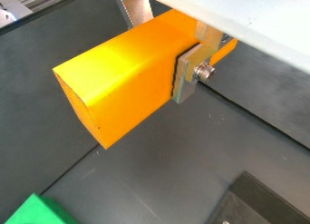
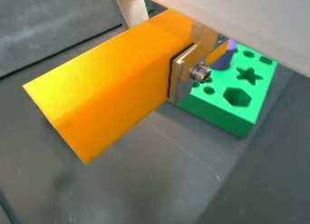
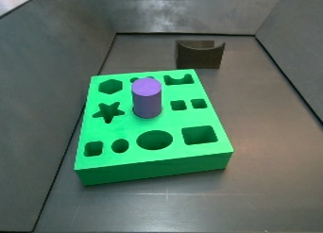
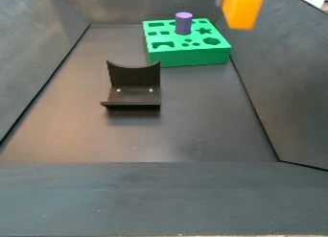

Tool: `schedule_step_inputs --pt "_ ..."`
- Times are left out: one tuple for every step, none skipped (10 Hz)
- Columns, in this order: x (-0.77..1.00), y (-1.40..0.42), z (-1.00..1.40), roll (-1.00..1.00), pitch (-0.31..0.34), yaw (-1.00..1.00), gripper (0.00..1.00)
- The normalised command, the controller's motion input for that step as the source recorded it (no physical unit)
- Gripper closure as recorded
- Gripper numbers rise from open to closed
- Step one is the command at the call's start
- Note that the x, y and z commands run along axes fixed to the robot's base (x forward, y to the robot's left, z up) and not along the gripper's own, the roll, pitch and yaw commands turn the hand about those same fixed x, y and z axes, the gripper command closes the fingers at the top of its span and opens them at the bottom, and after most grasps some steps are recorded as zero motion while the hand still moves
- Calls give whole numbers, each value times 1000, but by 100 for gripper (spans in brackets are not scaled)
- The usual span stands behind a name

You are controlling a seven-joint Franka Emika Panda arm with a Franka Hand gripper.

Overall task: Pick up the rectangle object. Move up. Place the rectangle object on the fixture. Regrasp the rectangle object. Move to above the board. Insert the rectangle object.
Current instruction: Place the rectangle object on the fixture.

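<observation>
Gripper (image 1: 182,69): raised above the dark floor, jaws clamped on the rectangle object (image 1: 121,78), one silver finger (image 2: 188,75) flat against its side in both wrist views. Board (image 2: 237,96): green, on the floor beneath and beyond the jaws, purple cylinder (image 3: 146,96) upright in it. Fixture (image 4: 130,85): on the floor, well apart from the jaws.

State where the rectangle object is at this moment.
The rectangle object is clamped in the gripper in both wrist views, raised off the floor; in a side view it hangs beside the board.
</observation>
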Motion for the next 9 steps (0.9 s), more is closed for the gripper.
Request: schedule_step_inputs --pt "1000 -143 199 -137 89 -28 100" --pt "1000 -130 180 -112 96 -14 100" --pt "1000 -121 166 -99 98 -4 100" --pt "1000 -106 149 -96 106 7 100" --pt "1000 -99 138 -93 107 8 100" --pt "1000 -89 125 -89 113 11 100" --pt "1000 -83 118 -87 115 12 100" --pt "1000 -71 103 -81 119 10 100" --pt "1000 17 -474 -1000 20 85 100"
